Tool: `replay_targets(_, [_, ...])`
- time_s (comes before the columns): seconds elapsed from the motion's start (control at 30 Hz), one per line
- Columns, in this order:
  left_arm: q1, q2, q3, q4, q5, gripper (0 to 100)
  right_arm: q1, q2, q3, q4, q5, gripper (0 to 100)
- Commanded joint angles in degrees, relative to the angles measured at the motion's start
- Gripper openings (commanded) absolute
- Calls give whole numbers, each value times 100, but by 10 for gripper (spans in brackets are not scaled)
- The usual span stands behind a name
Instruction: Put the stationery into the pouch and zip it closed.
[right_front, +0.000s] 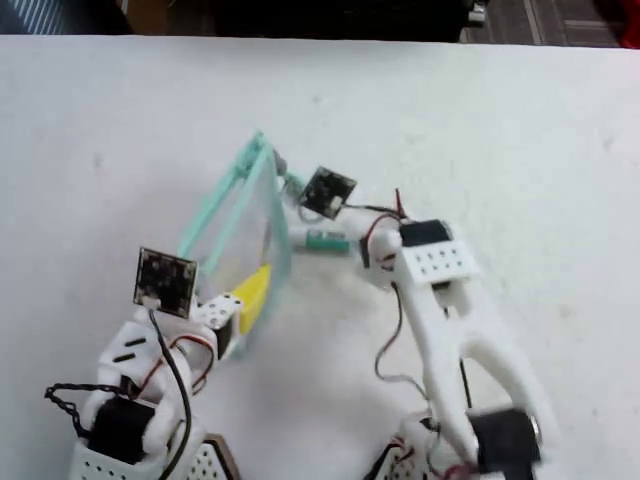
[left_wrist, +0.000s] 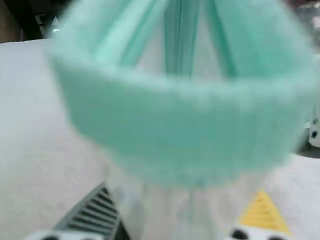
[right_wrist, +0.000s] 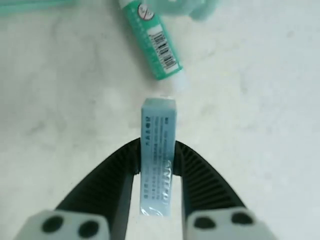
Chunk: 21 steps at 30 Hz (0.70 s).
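The right gripper (right_wrist: 159, 150) is clamped across the narrow sides of a pale blue rectangular eraser in a printed sleeve (right_wrist: 159, 117), held at mid-length. The eraser should be light, firm and grippy, though the sleeve may slide. Just beyond it a green-and-white plastic glue stick (right_wrist: 152, 42) lies on the white tabletop (right_wrist: 260, 125); it is round and likely to roll, best pinched across the barrel. Left of both stands the clear soft pouch with mint-green fabric trim (right_front: 215, 205), floppy and gaping. The left gripper (right_front: 240, 305) appears clamped on its near end. The zip pull, the pouch's contents and whether the eraser is lifted are hard to make out.
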Motion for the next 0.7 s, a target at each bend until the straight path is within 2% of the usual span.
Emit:
replay_targets(0.0, [84, -22, -273, 26, -26, 252, -4, -1314, -211, 277, -519, 17])
replay_targets(0.13, [84, -22, -273, 26, -26, 253, -57, -2791, -220, 286, -1187, 17])
replay_targets(0.3, [84, -22, -273, 26, -26, 253, -734, -3820, -818, 936, -1336, 17])
replay_targets(0.47, [567, -22, -273, 123, -26, 249, -1745, -3538, -2207, 1842, -1398, 17])
replay_targets(0.57, [840, -22, -273, 193, -26, 249, -2229, -3081, -2989, 2105, -1864, 17])
replay_targets(0.67, [892, -22, -264, 193, -26, 249, -2413, -2668, -3648, 2132, -2171, 17])
